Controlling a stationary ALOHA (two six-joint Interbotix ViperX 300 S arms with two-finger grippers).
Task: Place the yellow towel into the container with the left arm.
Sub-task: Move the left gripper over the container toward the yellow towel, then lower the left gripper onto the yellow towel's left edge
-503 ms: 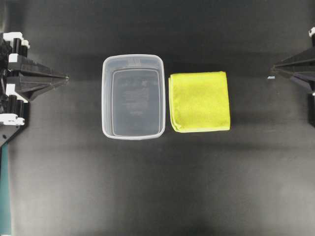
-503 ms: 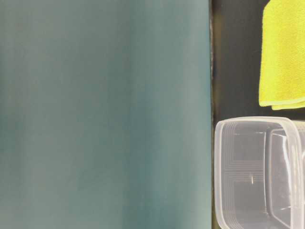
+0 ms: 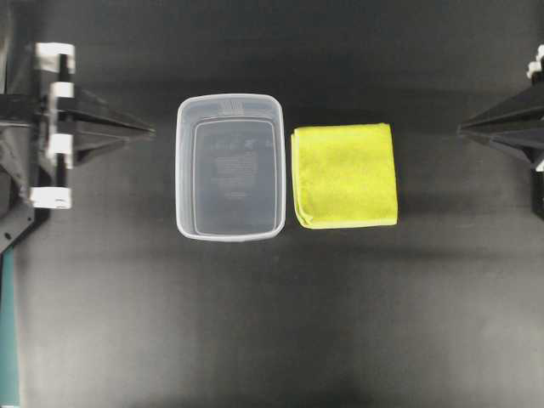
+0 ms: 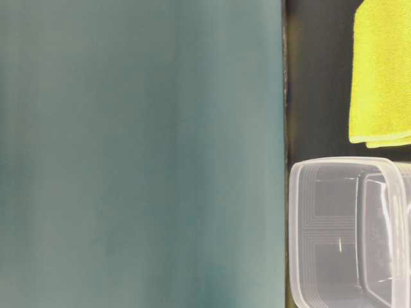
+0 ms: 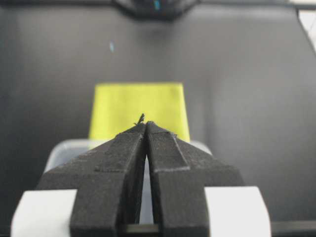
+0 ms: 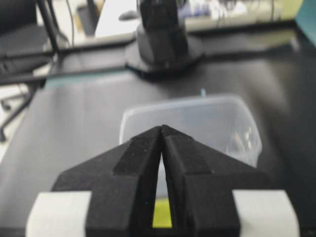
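Overhead: container central, base embossing illegible; yellow towel just right of it, folded; left gripper left of container, right gripper beyond towel | Table-level: towel above container | Wrist views: both pincers' tips pressed together, empty.

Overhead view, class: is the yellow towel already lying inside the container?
No: the yellow towel lies folded on the black table, beside the container, whose inside holds nothing.
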